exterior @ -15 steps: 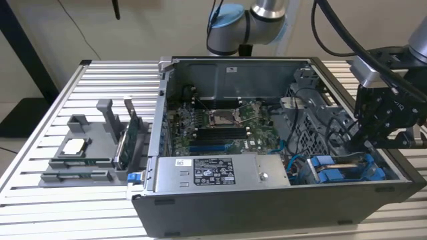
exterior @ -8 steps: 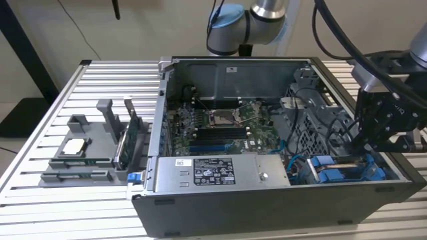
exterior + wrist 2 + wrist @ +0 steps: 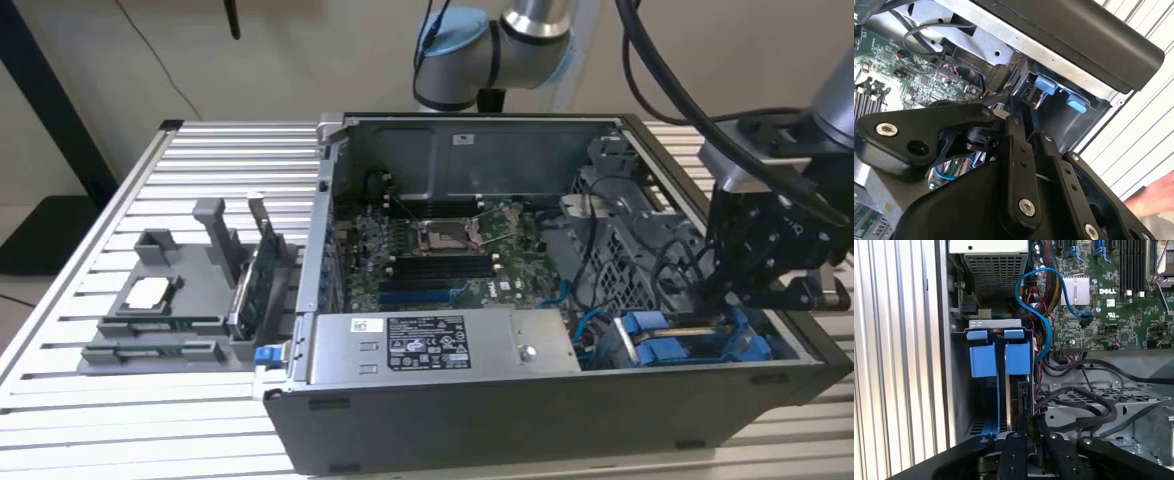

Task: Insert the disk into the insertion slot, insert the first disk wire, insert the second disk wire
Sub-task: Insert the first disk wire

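A ribbed metal worktop [image 3: 200, 150] carries a big open PC case [image 3: 534, 425]. The robot arm [image 3: 534, 15] comes down from above & reaches into the case's corner on the exterior view's right. Inside the case lie a green board [image 3: 441, 250] & a grey box [image 3: 441, 345] w/ white stickers. On the worktop, to the exterior view's left of the case, sits a grey holder [image 3: 174, 300] w/ small parts. The gripper [image 3: 1030, 420] is down in that corner, right at the insertion slot [image 3: 994, 324], a grey metal bay w/ blue tabs. The disk [image 3: 1019, 360] stands on its edge inside the slot, & the gripper is at the end that faces it. The gripper is clamped. A blue wire [image 3: 1017, 292] curls nearby. Its end lies over the green board, apart from the disk.
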`<state>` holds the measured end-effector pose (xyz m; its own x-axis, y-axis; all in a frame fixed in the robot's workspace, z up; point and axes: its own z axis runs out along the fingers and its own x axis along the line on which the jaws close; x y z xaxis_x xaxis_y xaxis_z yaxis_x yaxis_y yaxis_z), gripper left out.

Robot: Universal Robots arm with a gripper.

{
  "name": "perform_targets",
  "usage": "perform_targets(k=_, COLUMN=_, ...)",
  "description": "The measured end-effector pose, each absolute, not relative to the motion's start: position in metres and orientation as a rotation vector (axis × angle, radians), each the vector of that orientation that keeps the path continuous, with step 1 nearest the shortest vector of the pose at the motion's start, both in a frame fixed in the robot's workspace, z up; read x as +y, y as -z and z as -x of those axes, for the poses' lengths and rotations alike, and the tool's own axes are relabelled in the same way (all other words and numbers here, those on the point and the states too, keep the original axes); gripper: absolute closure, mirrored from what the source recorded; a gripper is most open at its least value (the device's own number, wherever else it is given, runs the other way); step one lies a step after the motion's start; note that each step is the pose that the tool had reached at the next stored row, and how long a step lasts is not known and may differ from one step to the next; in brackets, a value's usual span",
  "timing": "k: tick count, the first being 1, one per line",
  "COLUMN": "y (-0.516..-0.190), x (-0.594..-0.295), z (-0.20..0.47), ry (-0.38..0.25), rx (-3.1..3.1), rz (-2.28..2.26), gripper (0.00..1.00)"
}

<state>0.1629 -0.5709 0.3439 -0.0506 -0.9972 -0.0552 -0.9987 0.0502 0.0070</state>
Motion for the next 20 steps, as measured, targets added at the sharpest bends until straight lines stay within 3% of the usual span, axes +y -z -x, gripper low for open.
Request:
perform_targets(k=17, y=-0.332, x=-0.572, z=-0.165, ry=-0.073, rx=2.248, rz=2.137, gripper=0.81)
perform_targets(k=19, y=-0.332, x=-0.572, z=-0.165, ry=-0.075, rx=2.247, rz=2.137, gripper=0.8)
perform_targets(k=20, y=-0.333, x=-0.572, z=-0.165, ry=-0.074, rx=2.248, rz=2.137, gripper=0.74)
